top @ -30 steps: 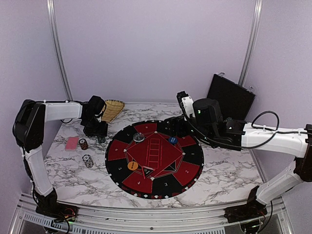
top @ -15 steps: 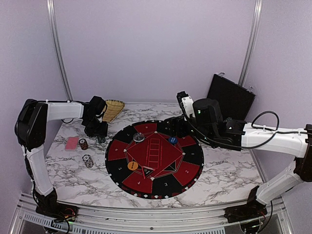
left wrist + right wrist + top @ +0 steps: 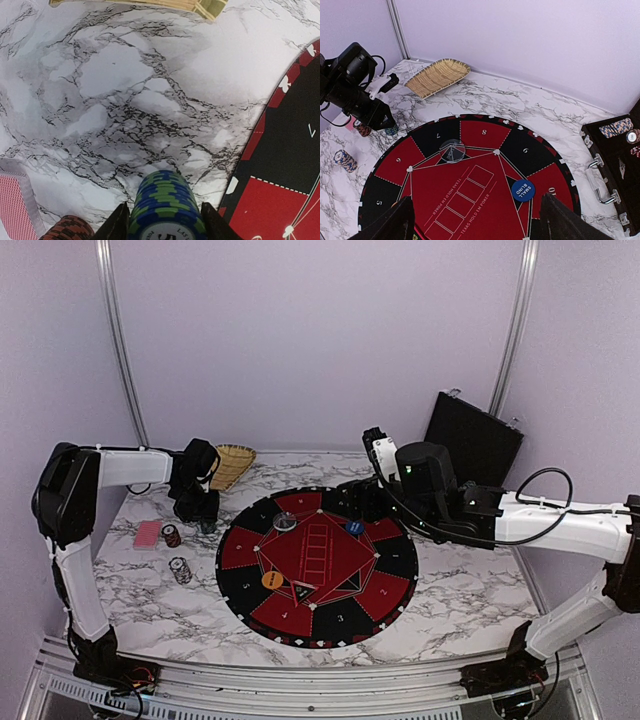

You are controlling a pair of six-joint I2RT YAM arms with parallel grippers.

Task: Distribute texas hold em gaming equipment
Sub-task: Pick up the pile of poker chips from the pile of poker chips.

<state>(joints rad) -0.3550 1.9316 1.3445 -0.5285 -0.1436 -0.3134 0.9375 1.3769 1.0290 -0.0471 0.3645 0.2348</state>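
Left arm (image 3: 72, 570): rises from its near-left base to a raised elbow, forearm running level to the right, wrist bent down at the far-left part of the counter.
Left claw (image 3: 206, 524): points down, low to the counter; both fingers (image 3: 118, 225) press against the sides of a blue-and-green chip stack (image 3: 165, 202).
Right arm (image 3: 560, 525): climbs from its near-right base to an elbow at far right, forearm reaching left.
Right claw (image 3: 477, 227): held aloft, fingers spread wide, nothing between them.
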